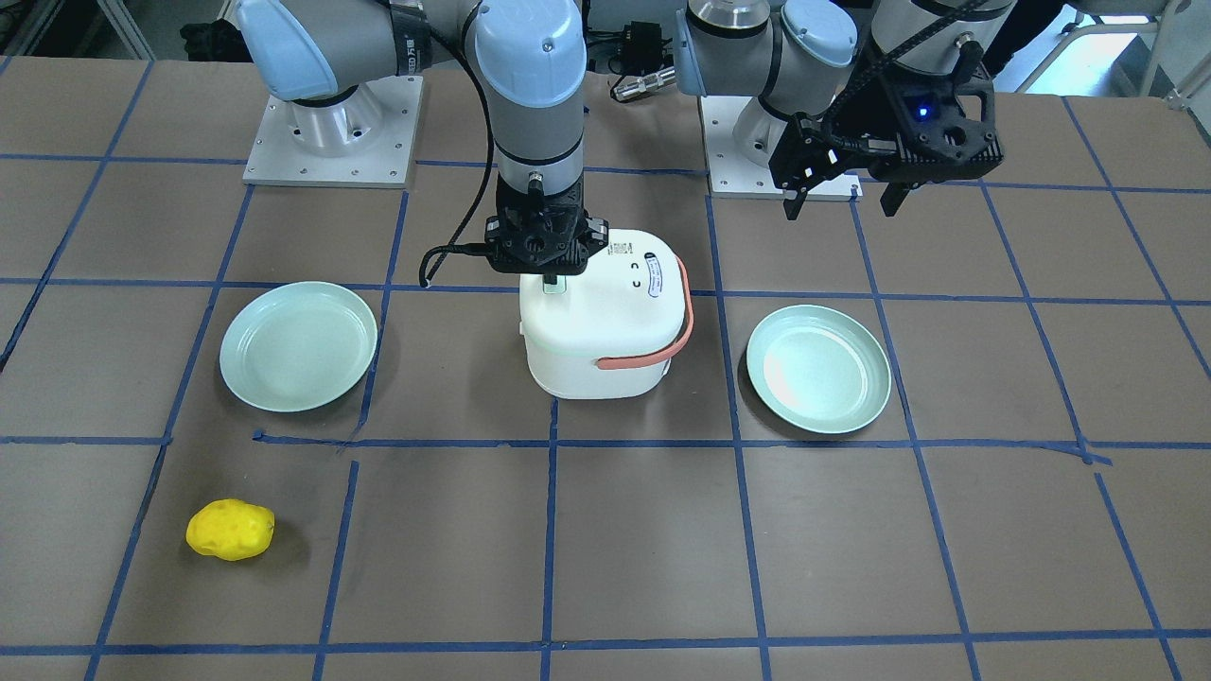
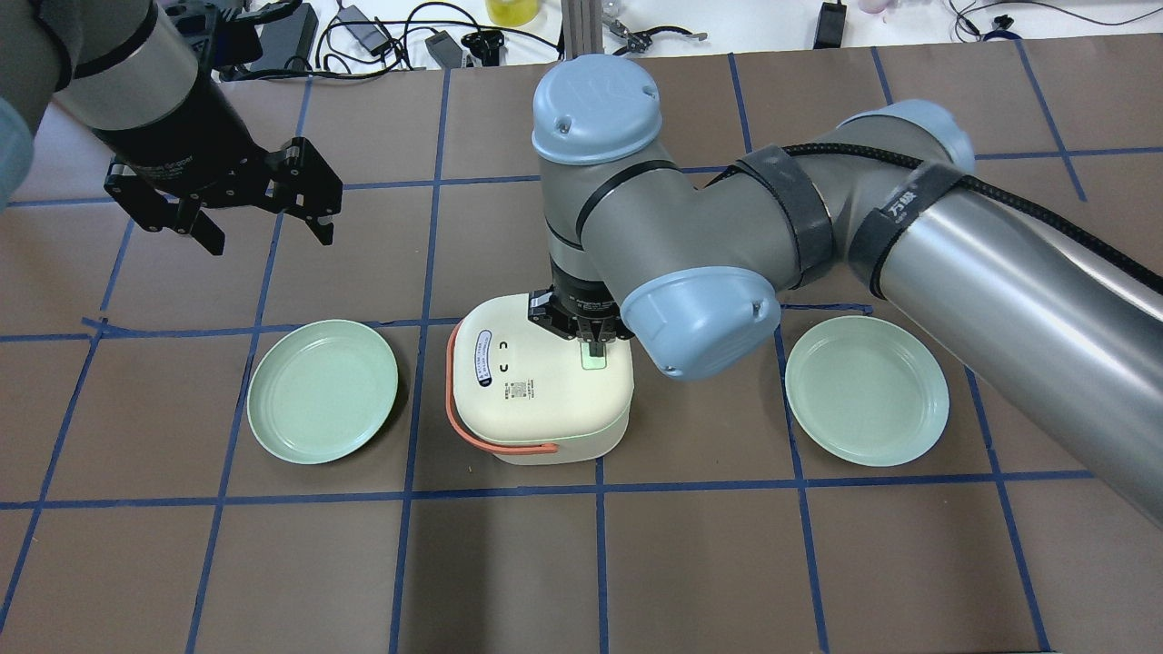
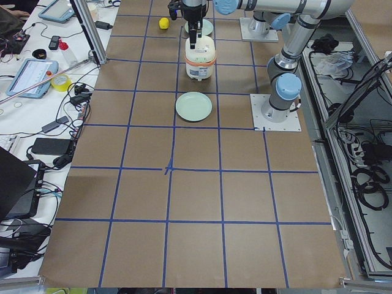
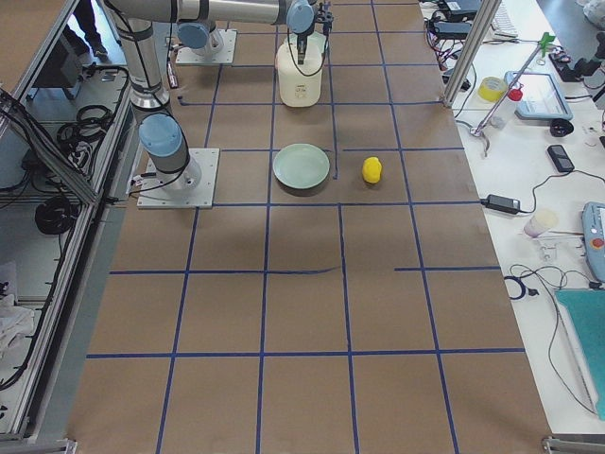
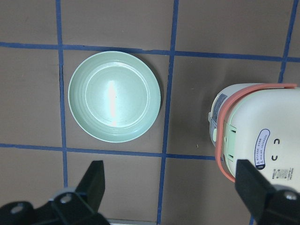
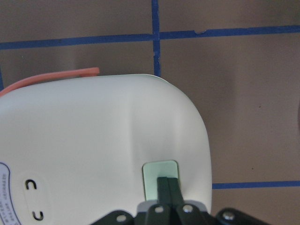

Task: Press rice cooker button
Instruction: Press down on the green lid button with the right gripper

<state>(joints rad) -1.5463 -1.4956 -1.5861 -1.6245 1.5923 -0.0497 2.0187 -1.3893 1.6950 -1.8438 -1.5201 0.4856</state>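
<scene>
A white rice cooker [image 1: 605, 322] with a salmon handle stands at the table's middle; it also shows in the overhead view [image 2: 536, 409]. Its pale green button [image 6: 159, 169] sits on the lid. My right gripper [image 6: 168, 183] is shut, pointing straight down, with its fingertips on that button; it also shows in the overhead view [image 2: 595, 350] and the front view [image 1: 550, 280]. My left gripper [image 2: 271, 238] is open and empty, held above the table off to the cooker's side. In the left wrist view it [image 5: 171, 187] looks down on the cooker [image 5: 262, 136].
Two pale green plates [image 1: 298, 345] [image 1: 818, 369] lie on either side of the cooker. A yellow lumpy object [image 1: 230, 529] lies near the operators' edge. Cables and tools lie beyond the far table edge [image 2: 436, 36].
</scene>
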